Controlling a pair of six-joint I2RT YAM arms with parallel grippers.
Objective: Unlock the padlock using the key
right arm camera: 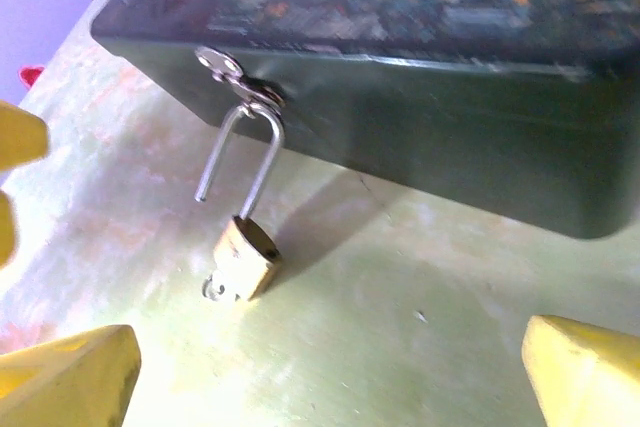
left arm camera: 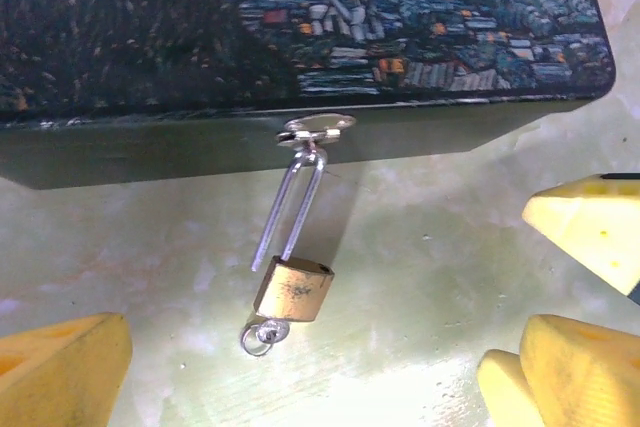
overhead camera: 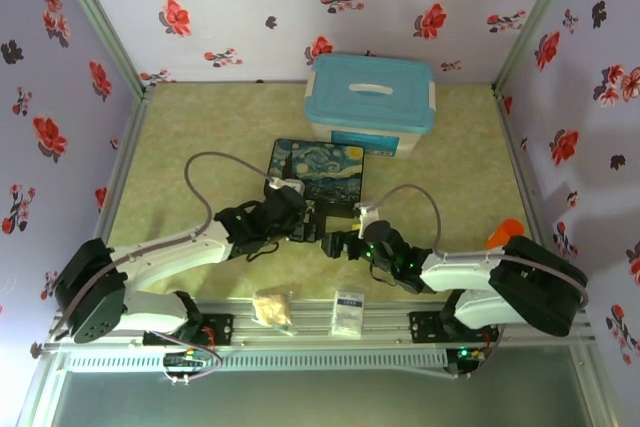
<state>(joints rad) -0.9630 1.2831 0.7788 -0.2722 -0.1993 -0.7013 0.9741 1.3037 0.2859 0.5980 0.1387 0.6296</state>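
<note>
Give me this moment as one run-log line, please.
padlock: shackle open, hanging on box clasp | key: in padlock | left fingers: open, clear | right fingers: open, clear

overhead, seemingly far; wrists share padlock (left arm camera: 292,290)

Bright overhead light, glare on the table (left arm camera: 420,347), soft shadow beside the padlock (left arm camera: 293,289), blurred foreground.

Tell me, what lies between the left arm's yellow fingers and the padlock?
Left wrist view: bare table between fingers and padlock, with the key at its underside.
</note>
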